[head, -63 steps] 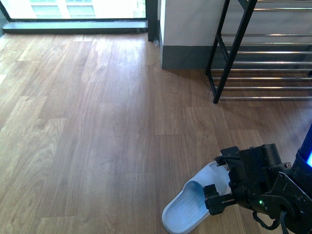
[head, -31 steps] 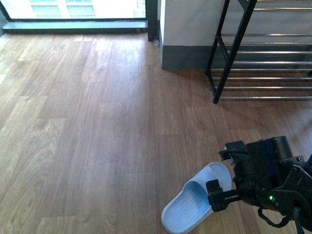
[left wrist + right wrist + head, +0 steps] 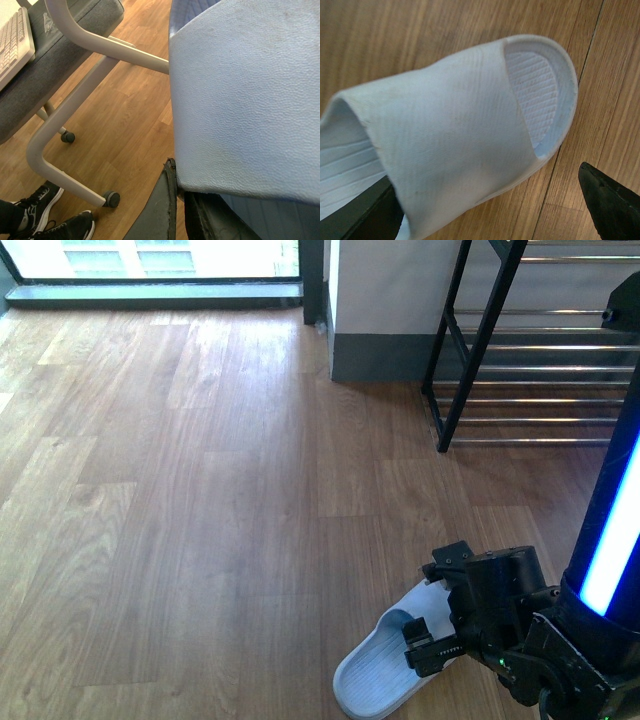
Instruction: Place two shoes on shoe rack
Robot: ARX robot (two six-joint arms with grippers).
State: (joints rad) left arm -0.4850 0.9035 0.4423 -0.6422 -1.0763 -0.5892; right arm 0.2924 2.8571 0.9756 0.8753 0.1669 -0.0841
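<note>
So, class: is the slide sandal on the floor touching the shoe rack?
Apart. The front view shows bare wood floor between the slide sandal by the right pincer and the shoe rack.

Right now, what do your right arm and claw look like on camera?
The right claw is matte black with a blocky housing, a pale toothed rack along one side and a small green LED behind. The link above carries a bright blue light strip. The wrist view shows black pointed fingers.
</note>
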